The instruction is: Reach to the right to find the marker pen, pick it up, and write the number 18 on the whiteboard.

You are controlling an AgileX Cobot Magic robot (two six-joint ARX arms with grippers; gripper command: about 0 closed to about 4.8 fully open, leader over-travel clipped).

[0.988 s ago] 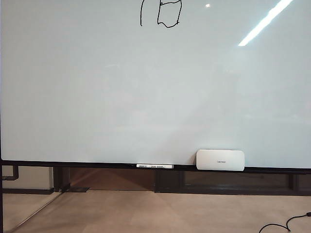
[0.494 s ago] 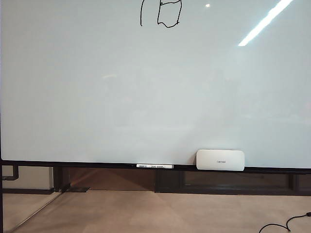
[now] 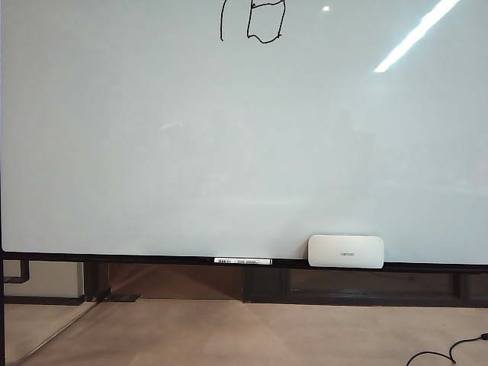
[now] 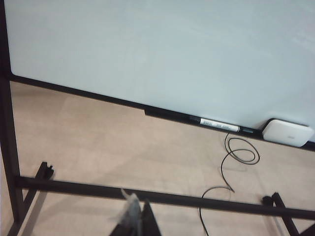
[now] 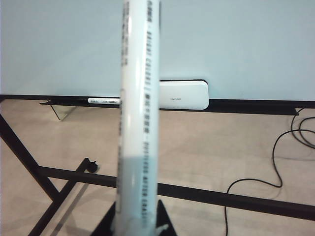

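— Exterior view: the number 18 (image 3: 253, 20) already drawn, top centre of the whiteboard (image 3: 229, 152); neither arm in frame. Task looks finished?

— Seems so. Right gripper (image 5: 138, 223) at bottom centre of its wrist view, fingers clamped on the marker pen (image 5: 140, 113), barrel upright (presumably kept pointed at the board for writing).

— And the left gripper (image 4: 135, 221)?

— Low in its view, fingers blurred; cannot tell. Another pen (image 3: 242, 261) and eraser (image 3: 345, 251) parked on the ledge.

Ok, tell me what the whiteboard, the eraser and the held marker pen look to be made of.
Whiteboard: glossy coated panel, since it mirrors a ceiling light; dark frame, metal or plastic.
Eraser: smooth white plastic shell, probably.
Marker pen, held in the right gripper: white printed barrel, likely plastic.
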